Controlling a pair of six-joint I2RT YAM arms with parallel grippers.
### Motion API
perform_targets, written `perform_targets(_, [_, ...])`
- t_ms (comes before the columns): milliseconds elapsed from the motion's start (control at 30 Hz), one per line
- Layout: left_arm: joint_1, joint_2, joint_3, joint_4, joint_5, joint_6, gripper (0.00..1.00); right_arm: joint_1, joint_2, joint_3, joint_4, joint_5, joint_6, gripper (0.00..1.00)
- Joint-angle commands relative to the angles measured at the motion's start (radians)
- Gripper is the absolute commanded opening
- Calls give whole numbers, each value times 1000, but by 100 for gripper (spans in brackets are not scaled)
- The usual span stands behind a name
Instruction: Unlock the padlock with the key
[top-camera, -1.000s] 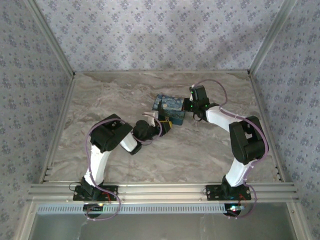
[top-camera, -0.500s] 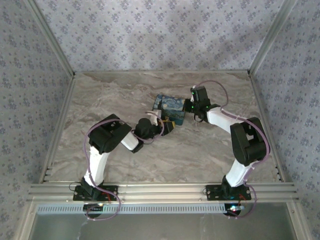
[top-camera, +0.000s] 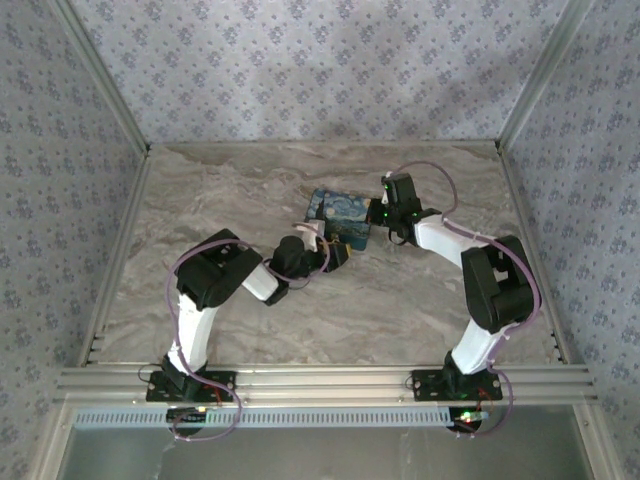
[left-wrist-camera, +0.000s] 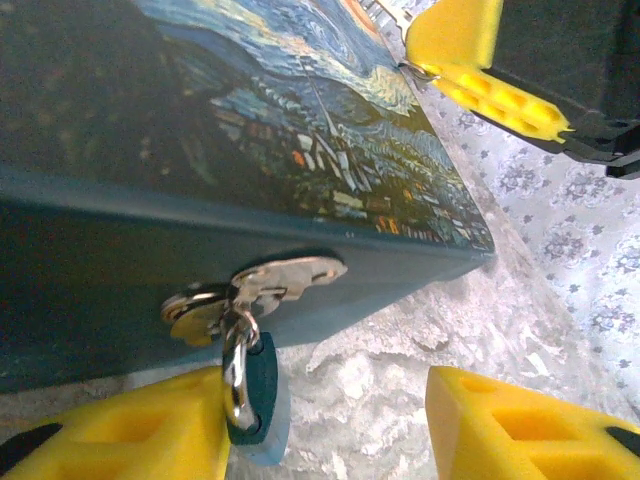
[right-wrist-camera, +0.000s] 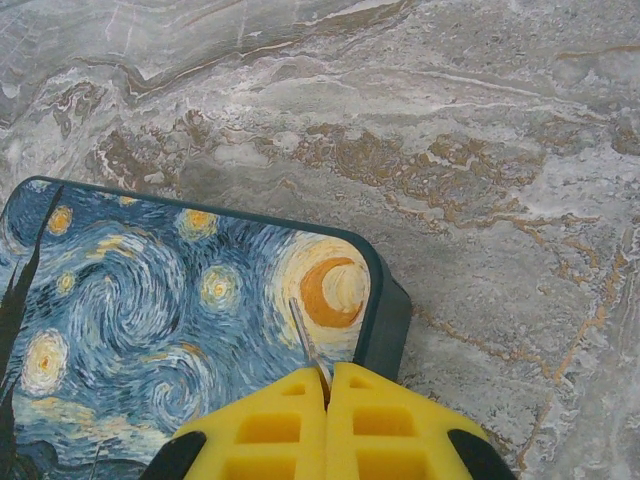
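The small padlock (left-wrist-camera: 250, 388), with a silvery shackle and a body that looks teal here, hangs from the metal hasp (left-wrist-camera: 285, 275) on the side of the swirl-painted tin (left-wrist-camera: 250, 100). My left gripper (left-wrist-camera: 330, 425) is open around it. The lock rests against the left finger (left-wrist-camera: 120, 430), with a wide gap to the right finger (left-wrist-camera: 510, 425). My right gripper (right-wrist-camera: 328, 385) is shut on the thin silver key (right-wrist-camera: 305, 345), whose blade pokes out over the tin's lid (right-wrist-camera: 150, 300) near the moon corner. In the top view both grippers, left (top-camera: 335, 250) and right (top-camera: 378, 215), meet at the tin (top-camera: 337, 213).
The tin lies on a marbled table (top-camera: 300, 320) fenced by metal rails and patterned walls (top-camera: 320, 70). The right gripper's yellow finger (left-wrist-camera: 480, 80) hangs above the tin's far corner in the left wrist view.
The left gripper has crept a little closer to the tin's front side. The right arm and the key have stayed put.
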Motion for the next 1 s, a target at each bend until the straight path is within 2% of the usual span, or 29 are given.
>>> perform_targets(0, [-14, 48, -63, -30, 22, -51, 53, -4, -31, -15, -29, 18, 13, 0])
perform_targets(133, [-14, 43, -57, -43, 21, -43, 54, -4, -28, -14, -27, 17, 17, 0])
perform_targets(233, [-15, 40, -37, -86, 9, -34, 50, -3, -31, -14, -28, 17, 17, 0])
perform_targets(600, [6, 38, -28, -149, 22, -22, 23, -5, -40, -24, -26, 15, 14, 0])
perform_targets(767, [20, 37, -20, -161, 38, -24, 15, -5, -46, -23, -26, 10, 9, 0])
perform_targets(800, [23, 37, -18, -165, 39, -26, 15, -6, -46, -22, -26, 8, 9, 0])
perform_targets(833, [26, 37, -18, -165, 38, -28, 21, -5, -46, -23, -26, 4, 7, 0])
perform_targets(900, [28, 36, -14, -181, 30, -37, 38, -5, -46, -25, -26, 4, 8, 0])
perform_targets(967, [28, 34, -5, -204, 26, -33, 45, -5, -45, -30, -21, 3, 9, 0])
